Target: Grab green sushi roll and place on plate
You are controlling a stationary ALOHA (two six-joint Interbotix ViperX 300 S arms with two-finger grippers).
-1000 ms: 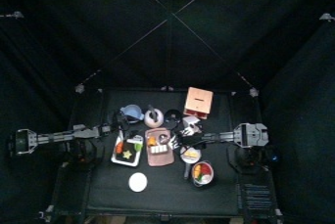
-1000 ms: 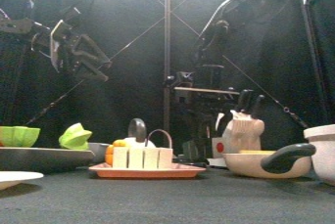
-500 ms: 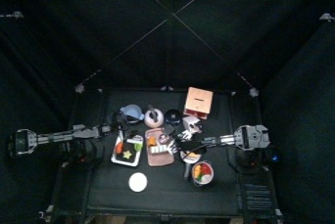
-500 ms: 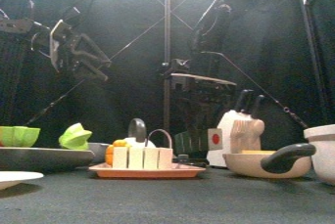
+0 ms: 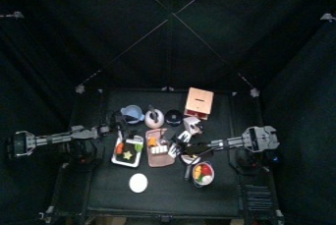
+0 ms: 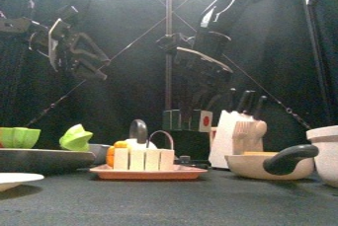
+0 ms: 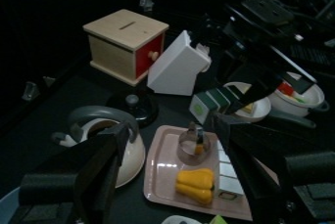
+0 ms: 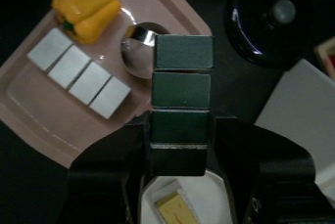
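The green sushi roll (image 5: 138, 145) is the row of dark green blocks in my right gripper. In the front view two green pieces (image 6: 75, 137) sit on the dark tray (image 6: 46, 157) at the table's left. The white plate (image 5: 138, 182) lies empty near the front edge, low at the left in the front view (image 6: 11, 181). My right gripper (image 5: 184, 148) hangs just right of the pink tray (image 5: 159, 148), holding dark green blocks. My left gripper (image 5: 116, 136) rests open and raised behind the dark tray.
The pink tray (image 8: 39, 101) carries white blocks (image 8: 78, 71), a yellow pepper (image 8: 85, 11) and a grey piece (image 8: 141, 44). A red wooden box (image 7: 127, 44) and white carton (image 7: 177, 62) stand behind. Bowls (image 5: 201, 174) crowd the right front.
The right arm has risen a little, jaws still closed on the dark green blocks. The left arm has not moved.
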